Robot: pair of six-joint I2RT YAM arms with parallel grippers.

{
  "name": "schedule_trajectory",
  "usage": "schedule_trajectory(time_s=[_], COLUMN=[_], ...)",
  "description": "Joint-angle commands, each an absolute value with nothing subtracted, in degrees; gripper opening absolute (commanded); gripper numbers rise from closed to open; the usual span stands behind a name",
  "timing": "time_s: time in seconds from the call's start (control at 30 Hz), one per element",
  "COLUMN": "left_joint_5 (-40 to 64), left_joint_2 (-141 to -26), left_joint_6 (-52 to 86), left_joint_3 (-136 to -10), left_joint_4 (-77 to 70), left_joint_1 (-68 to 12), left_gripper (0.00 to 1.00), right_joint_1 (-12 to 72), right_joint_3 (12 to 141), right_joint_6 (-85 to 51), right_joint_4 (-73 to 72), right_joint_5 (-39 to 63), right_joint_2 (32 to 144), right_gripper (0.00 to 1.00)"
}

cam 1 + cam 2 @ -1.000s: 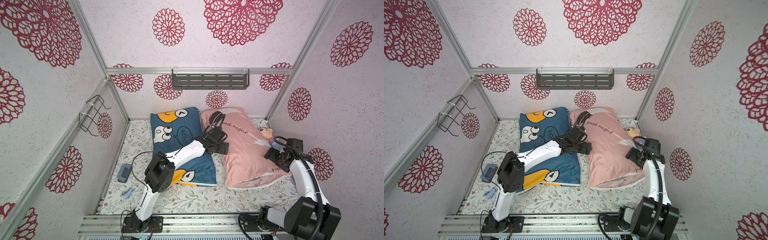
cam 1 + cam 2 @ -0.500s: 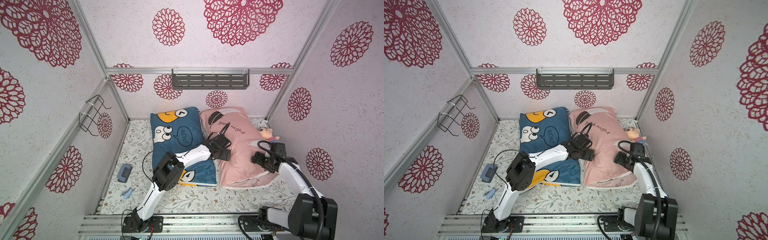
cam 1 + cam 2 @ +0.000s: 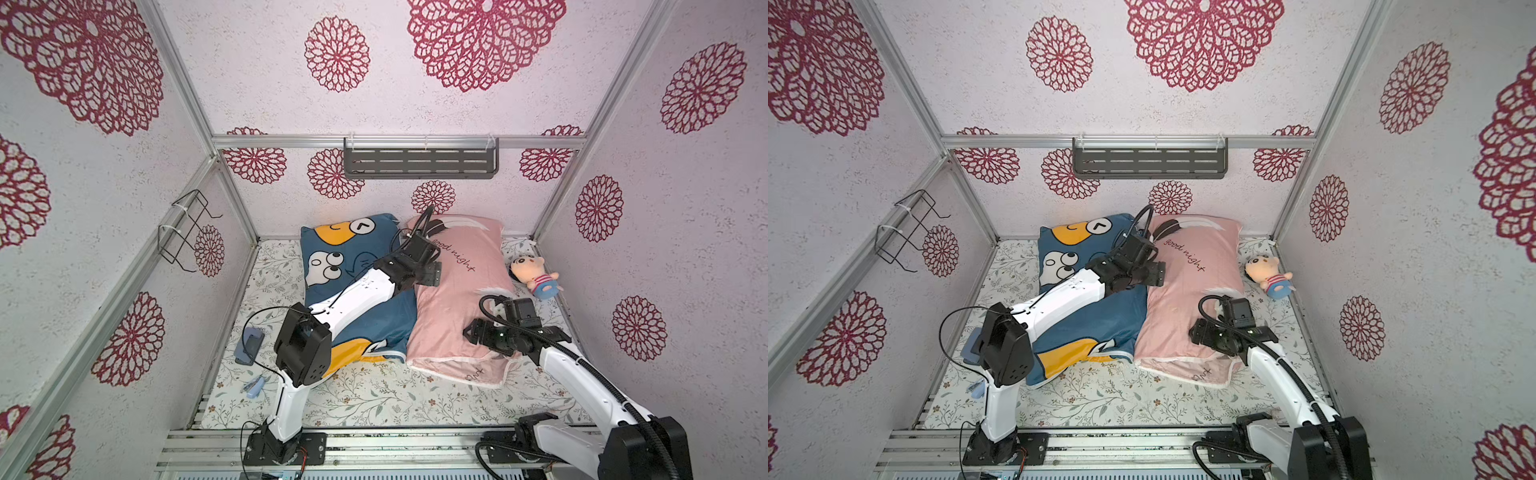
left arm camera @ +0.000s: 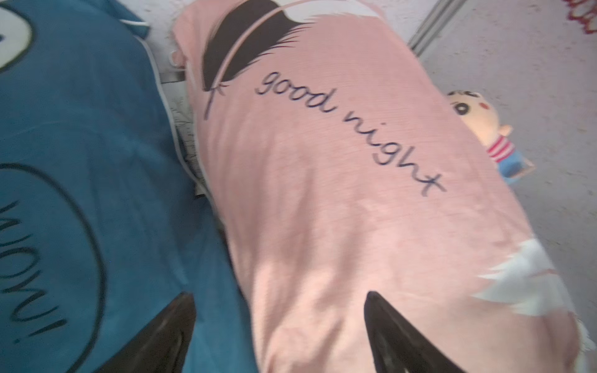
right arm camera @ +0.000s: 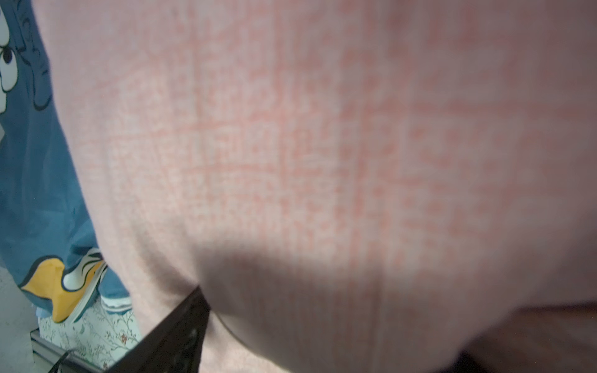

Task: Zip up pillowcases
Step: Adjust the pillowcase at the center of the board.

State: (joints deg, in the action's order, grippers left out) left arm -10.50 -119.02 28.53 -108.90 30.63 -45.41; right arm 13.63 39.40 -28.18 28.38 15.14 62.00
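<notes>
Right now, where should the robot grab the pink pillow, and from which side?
Probably the flat, white-trimmed near hem of the pink pillowcase, coming in low from the robot's base side. The stuffed middle bulges too wide for a pincer, while that hem lies thin on the flowered mat.

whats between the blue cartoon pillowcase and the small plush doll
The pink stuffed fabric pillowcase with "good night" script lies between the blue cartoon-print pillowcase and the striped-shirt plush doll, seen in both top views.
</notes>
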Motion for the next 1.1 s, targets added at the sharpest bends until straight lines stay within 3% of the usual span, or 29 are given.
schedule_trajectory(time_s=[0.0,0.2,0.33,0.43,0.67,0.8,1.07], left_joint_5=[-7.2,-5.3,-5.9,-6.6,-9.2,-6.6,-19.3], left_joint_2=[-125.5,-135.7,-140.5,-141.5,-140.5,-139.9,-130.8], left_joint_6=[27.9,29.4,29.5,29.6,30.3,33.2,28.5], left_joint_3=[-112.4,-118.5,-121.1,-120.8,-115.7,-111.0,-100.1], left_joint_4=[30.4,30.8,32.5,33.0,32.0,28.5,28.6], left_joint_1=[-48.4,-48.5,-48.4,-48.3,-47.5,-44.4,-37.1], left_gripper=[0.86,0.84,0.84,0.84,0.84,0.84,0.84], right_joint_1=[15.1,9.4,-3.5,-7.8,-6.2,0.6,12.5], right_joint_3=[43.4,52.5,51.4,48.2,42.9,42.8,49.7], right_joint_6=[-28.7,-25.0,-22.1,-22.0,-20.8,-20.4,-24.3], right_joint_4=[34.5,49.5,45.2,39.2,29.8,24.9,11.3], right_joint_5=[16.9,-0.7,0.0,2.5,14.8,20.0,26.5], right_joint_2=[57.7,52.9,54.0,58.3,66.8,73.2,86.5], right_gripper=[0.87,0.92,0.93,0.93,0.92,0.92,0.92])
